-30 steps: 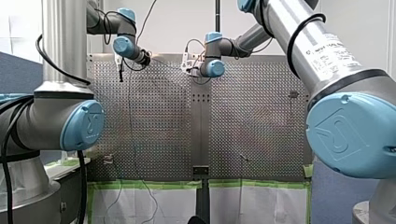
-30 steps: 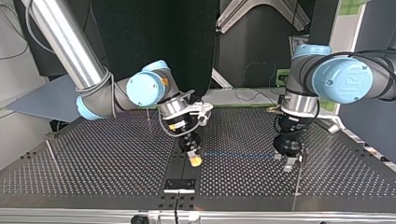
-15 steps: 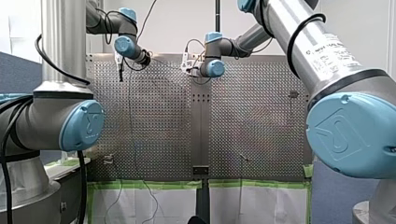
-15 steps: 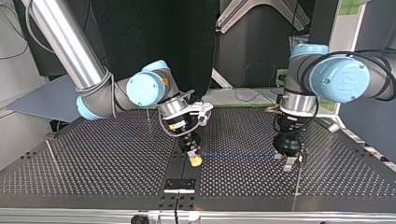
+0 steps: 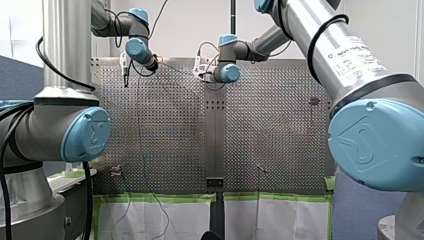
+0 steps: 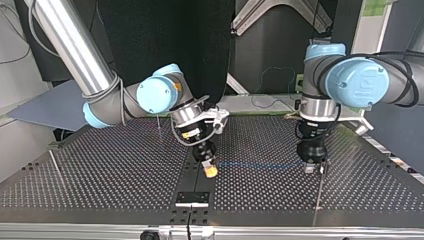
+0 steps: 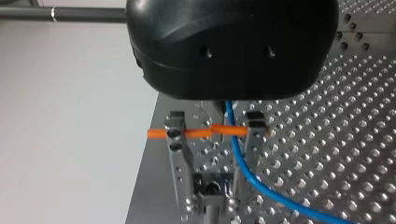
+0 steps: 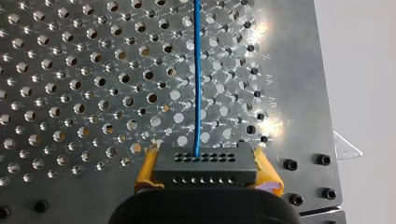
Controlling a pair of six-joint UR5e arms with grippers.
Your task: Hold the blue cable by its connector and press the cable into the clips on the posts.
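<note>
Blue cable is stretched over the worktop between the two end effectors. My right end effector has its yellow pads clamped on the black connector — the cable runs straight out ahead of it. My left end effector has its metal fingers apart with the cable passing between them — a thin post stands right beside it.

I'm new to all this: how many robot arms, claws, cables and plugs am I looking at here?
Robot arms: 2, my left arm and my right arm
Claws: 2, left claw and right claw
Cables: 1, the blue cable
Plugs: 1, the black connector, held in the right claw
Total: 6
</note>
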